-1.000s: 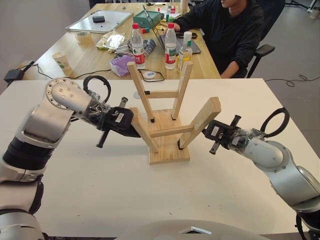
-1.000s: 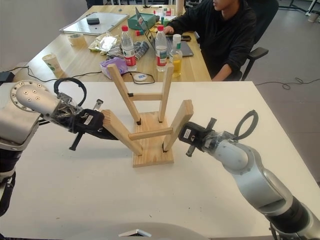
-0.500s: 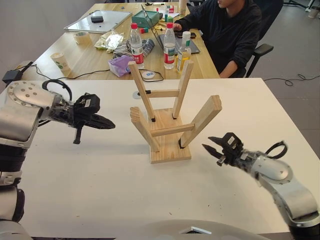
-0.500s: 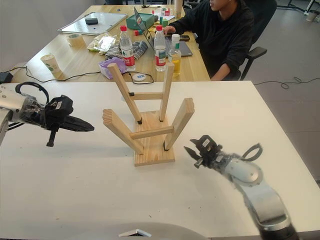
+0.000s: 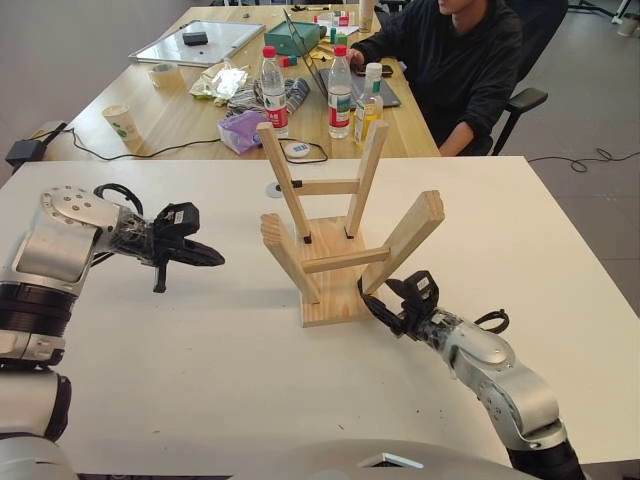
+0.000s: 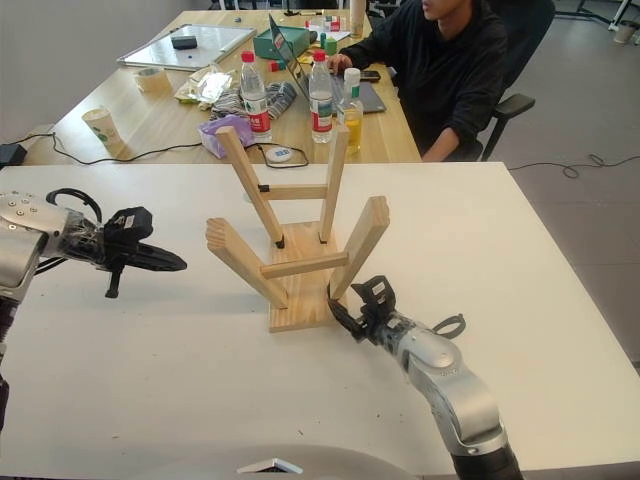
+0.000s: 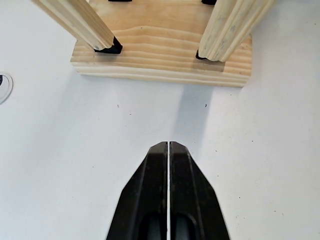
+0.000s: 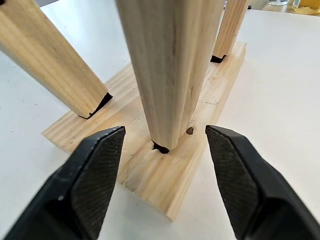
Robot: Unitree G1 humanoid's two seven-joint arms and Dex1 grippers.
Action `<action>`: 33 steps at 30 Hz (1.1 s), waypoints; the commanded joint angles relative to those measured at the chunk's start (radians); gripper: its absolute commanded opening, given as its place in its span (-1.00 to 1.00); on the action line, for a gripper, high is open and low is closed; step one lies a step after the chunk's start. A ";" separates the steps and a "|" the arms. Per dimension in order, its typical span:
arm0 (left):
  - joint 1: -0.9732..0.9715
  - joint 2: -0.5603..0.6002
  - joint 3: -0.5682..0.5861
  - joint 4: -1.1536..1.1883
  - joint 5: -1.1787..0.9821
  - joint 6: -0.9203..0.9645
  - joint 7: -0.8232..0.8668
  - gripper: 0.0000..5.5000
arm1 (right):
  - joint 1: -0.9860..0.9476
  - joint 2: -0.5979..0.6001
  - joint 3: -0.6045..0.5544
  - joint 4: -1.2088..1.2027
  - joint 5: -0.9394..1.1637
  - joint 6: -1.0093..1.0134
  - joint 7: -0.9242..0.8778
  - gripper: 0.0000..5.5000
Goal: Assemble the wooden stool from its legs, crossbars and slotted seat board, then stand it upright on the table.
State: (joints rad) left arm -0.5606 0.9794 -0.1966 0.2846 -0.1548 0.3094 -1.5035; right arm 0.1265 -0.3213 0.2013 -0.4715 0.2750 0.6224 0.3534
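Nearest to us, the right hand (image 6: pixel 352 308) has come in since half a second ago. Then it hung well off to the right of the stool; now it sits low over the counter (image 5: pixel 200 380) at the near right corner of the seat board (image 5: pixel 335 305). Its fingers (image 8: pixel 95 170) are spread wide, one on each side of the foot of the near right leg (image 5: pixel 405 245), with a gap on both sides, so it grips nothing.

The stool (image 5: pixel 340 230) has not shifted. It lies upside down in the middle of the counter, board flat, its four legs slanting up and two crossbars (image 5: pixel 343 262) joining them in pairs.

Off to the left, well apart from the stool, the left hand (image 5: pixel 208 258) has its fingers pressed together and empty, pointing toward the board, about where we saw it half a second ago. A second ago both hands were up against the near legs. Beyond the counter stand bottles (image 5: pixel 340 85).
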 commanded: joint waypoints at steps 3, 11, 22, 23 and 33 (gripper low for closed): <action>-0.013 -0.007 0.005 0.003 0.009 -0.004 0.003 -1.00 | -0.029 0.017 -0.008 0.017 -0.006 -0.007 -0.011 -0.04; -0.008 -0.012 0.009 -0.003 0.004 -0.001 0.011 -1.00 | -0.034 0.012 -0.008 0.027 -0.002 -0.010 -0.004 -0.54; -0.045 -0.065 -0.020 0.158 0.050 -0.041 0.017 -1.00 | -0.009 -0.254 -0.034 0.203 0.013 -0.293 0.427 -0.56; -0.050 -0.070 -0.020 0.183 0.057 -0.049 0.020 -1.00 | -0.025 -0.272 -0.035 0.243 0.003 -0.335 0.462 -0.56; -0.089 -0.118 -0.026 0.359 0.115 -0.125 0.034 -1.00 | -0.272 -0.352 -0.012 0.667 -0.103 -0.689 0.676 -0.32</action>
State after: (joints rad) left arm -0.6255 0.8643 -0.2230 0.6305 -0.0502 0.1954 -1.4707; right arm -0.1414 -0.6465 0.1788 0.1359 0.2268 -0.0794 1.0159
